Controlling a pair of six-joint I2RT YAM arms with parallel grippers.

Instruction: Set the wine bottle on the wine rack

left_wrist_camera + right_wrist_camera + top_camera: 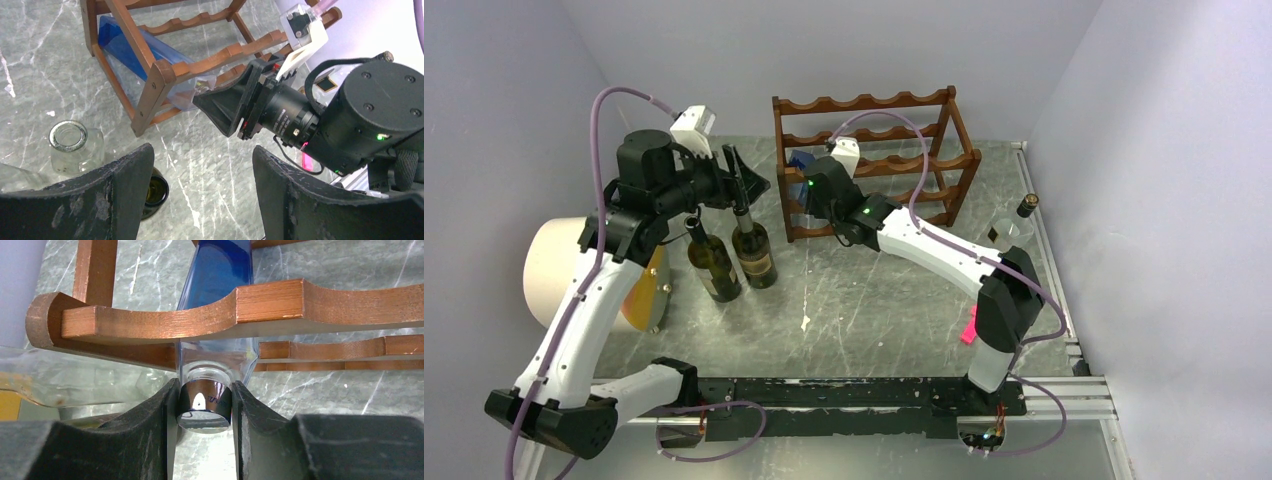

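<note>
The reddish-brown wine rack (874, 160) stands at the back of the table. A blue glass wine bottle (217, 275) lies in the rack's left end, under a scalloped rail (150, 320), neck pointing out. It also shows in the top view (802, 160) and the left wrist view (130, 45). My right gripper (204, 390) is shut on its chrome cap (205, 407), at the rack's front (807, 190). My left gripper (202, 165) is open and empty, held above two dark bottles (752, 250).
Two dark bottles (714, 265) stand upright left of the rack; one mouth (156, 192) shows by my left finger. A clear glass bottle mouth (75, 142) is beside it. A corked clear bottle (1014, 225) stands at the right wall. A beige roll (564, 265) lies left.
</note>
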